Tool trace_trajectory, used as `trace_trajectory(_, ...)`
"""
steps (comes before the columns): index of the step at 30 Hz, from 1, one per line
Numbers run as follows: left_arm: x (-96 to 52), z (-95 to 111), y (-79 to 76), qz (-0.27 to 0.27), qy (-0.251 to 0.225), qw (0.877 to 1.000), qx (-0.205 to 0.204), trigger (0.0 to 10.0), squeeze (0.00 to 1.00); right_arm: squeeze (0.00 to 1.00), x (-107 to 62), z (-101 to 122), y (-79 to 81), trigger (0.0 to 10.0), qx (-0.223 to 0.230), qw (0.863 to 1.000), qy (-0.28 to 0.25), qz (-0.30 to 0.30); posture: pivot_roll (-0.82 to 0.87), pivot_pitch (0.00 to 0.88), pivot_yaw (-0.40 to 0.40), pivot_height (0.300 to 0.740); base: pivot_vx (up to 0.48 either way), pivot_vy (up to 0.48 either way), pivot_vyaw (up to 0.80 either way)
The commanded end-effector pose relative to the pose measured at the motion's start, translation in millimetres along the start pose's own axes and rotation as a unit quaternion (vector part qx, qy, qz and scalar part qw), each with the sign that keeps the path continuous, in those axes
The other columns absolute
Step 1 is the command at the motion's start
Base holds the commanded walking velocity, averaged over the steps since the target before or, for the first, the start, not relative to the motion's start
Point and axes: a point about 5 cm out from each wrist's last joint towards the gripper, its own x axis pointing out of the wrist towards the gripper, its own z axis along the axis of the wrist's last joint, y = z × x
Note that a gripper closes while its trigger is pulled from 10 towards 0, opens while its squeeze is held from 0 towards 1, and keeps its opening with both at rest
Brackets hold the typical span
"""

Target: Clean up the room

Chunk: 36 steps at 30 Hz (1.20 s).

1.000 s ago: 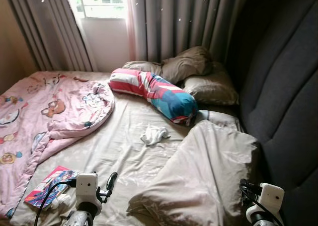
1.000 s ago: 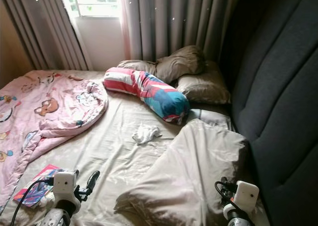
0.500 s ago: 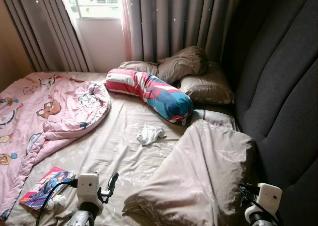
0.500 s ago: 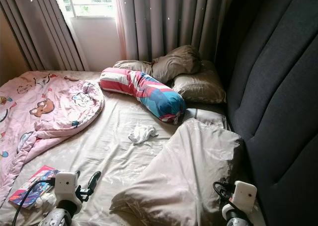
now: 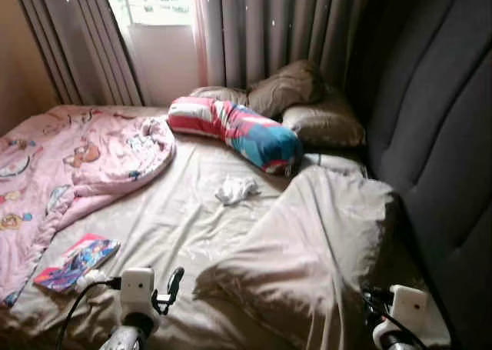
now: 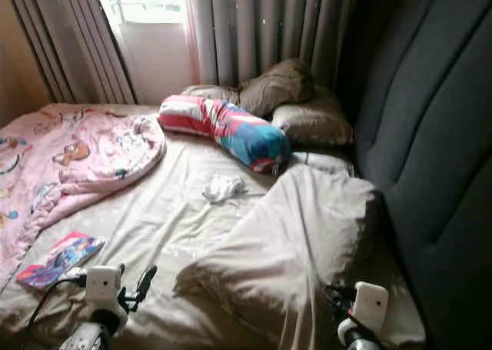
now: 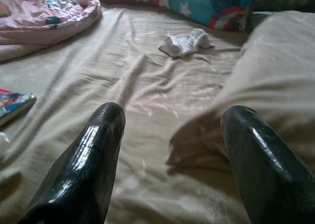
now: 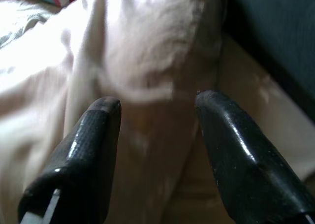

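Unmade bed ahead: pink blanket (image 5: pixel 69 161) bunched on the left, striped bolster (image 5: pixel 234 131) near the brown pillows (image 5: pixel 304 104), a beige duvet (image 5: pixel 323 242) heaped on the right. White cloth (image 5: pixel 236 189) lies mid-sheet, book (image 5: pixel 75 261) just beside the left gripper (image 7: pixel 170 155). Left and right gripper (image 8: pixel 157 135) are both spread apart, holding nothing, cloth well ahead.

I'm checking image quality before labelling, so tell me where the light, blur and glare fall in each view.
Eye views: daylight from the window washes the wall below it; the whole picture is soft, the dark headboard shaded. Left wrist view: the sock and sheet are fairly sharp, the left pincer fingers close and glossy. Right wrist view: blurred, the beige duvet overexposed towards one side.
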Motion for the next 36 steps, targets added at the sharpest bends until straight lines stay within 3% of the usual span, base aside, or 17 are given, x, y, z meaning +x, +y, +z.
trace_trajectory(1, 3.5, 2.8, -0.7, -0.008, 0.002, 1.0, 0.006, 10.0, 0.0, 0.0, 4.0, 2.9, 4.1, 10.0, 0.006, 1.0, 0.002, 0.012, -0.06, 0.0, 0.013, 0.603, 0.0, 0.0, 0.0)
trace_trajectory(13, 6.5, 4.4, 0.2, -0.013, 0.005, 1.0, 0.01, 10.0, 0.0, 0.0, 8.4, 11.0, 13.0, 10.0, 0.034, 0.998, -0.021, 0.042, -0.05, 0.0, 0.02, 0.603, 0.0, 0.0, 0.0)
trace_trajectory(29, 12.1, 8.2, 0.3, -0.016, 0.003, 1.0, 0.014, 10.0, 0.0, 0.0, 12.3, 19.4, 32.3, 10.0, 0.029, 0.993, -0.042, 0.108, -0.05, 0.0, 0.025, 0.718, 0.0, 0.0, 0.0)
trace_trajectory(36, 14.3, 9.1, -0.2, -0.017, 0.002, 1.0, 0.011, 10.0, 0.0, 0.0, 14.0, 10.6, 24.3, 10.0, 0.011, 0.997, -0.002, 0.073, -0.05, 0.0, 0.026, 0.718, 0.0, 0.0, 0.0)
